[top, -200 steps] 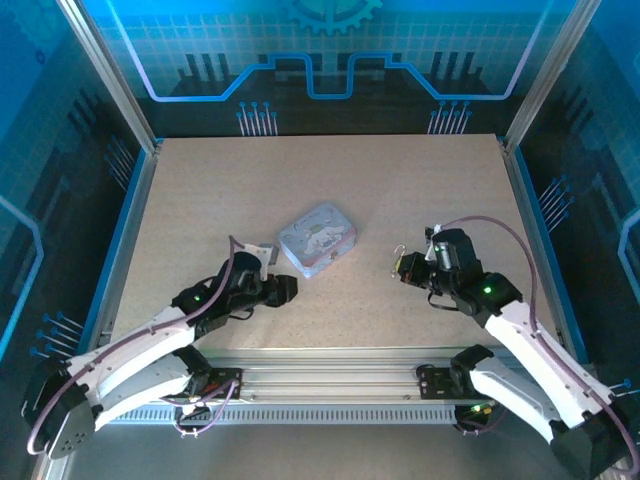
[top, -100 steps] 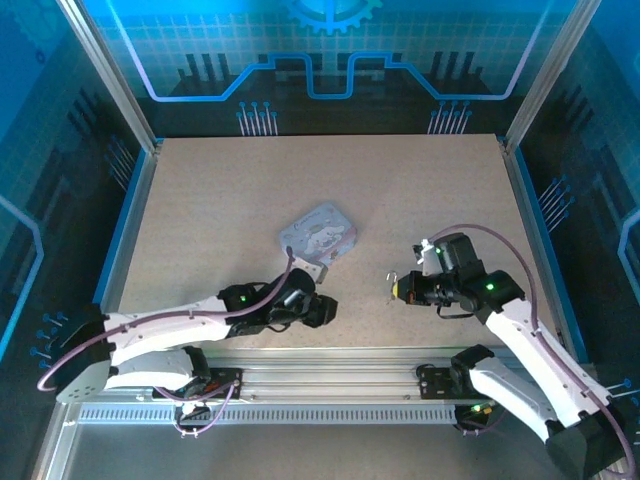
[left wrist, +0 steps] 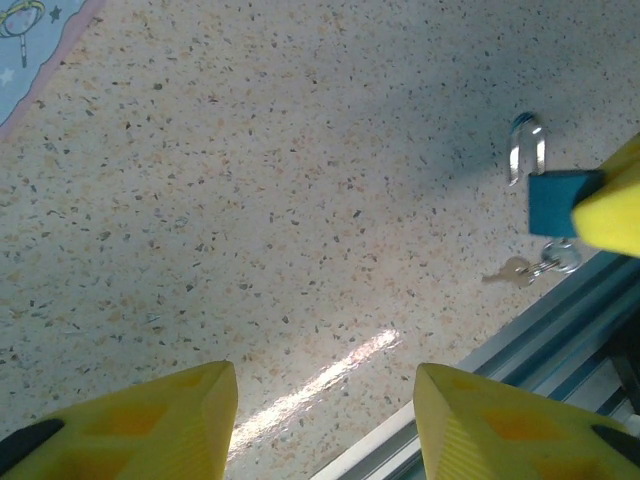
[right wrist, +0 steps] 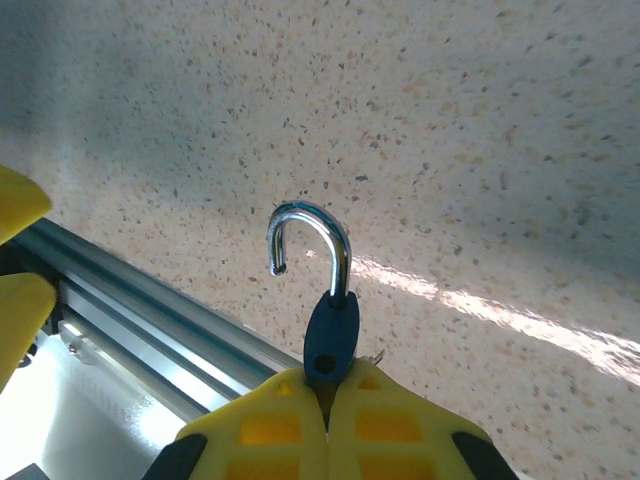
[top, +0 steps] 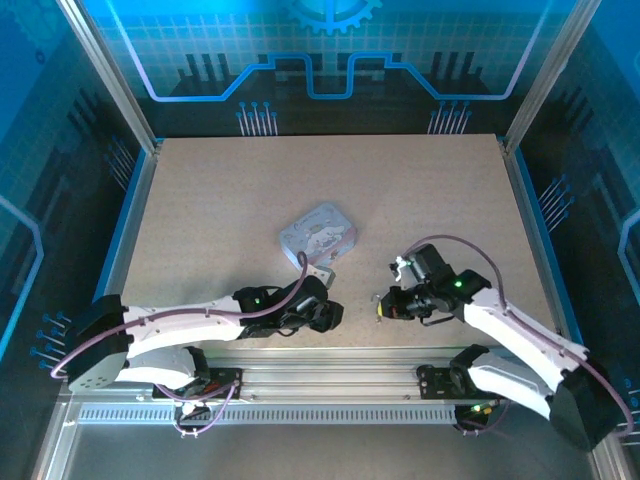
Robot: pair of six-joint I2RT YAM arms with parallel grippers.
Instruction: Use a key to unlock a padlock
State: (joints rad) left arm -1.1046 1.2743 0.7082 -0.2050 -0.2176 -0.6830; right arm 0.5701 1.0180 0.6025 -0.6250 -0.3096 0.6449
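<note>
Seen from above, the left gripper [top: 328, 316] has swung rightward and closer to the near edge of the table [top: 220, 200]. The right gripper [top: 384, 307] has drawn inward and now faces it, close by. The right gripper's yellow fingers are pinched tight on the blue padlock [right wrist: 331, 340], whose silvery shackle has one end free. The key [left wrist: 515, 270] hangs on a ring just under the padlock's body. The left gripper's jaws stand about half apart, holding nothing.

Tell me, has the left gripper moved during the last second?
Yes. Seen from above, the left gripper has gone rightward and closer to the near rail.
</note>
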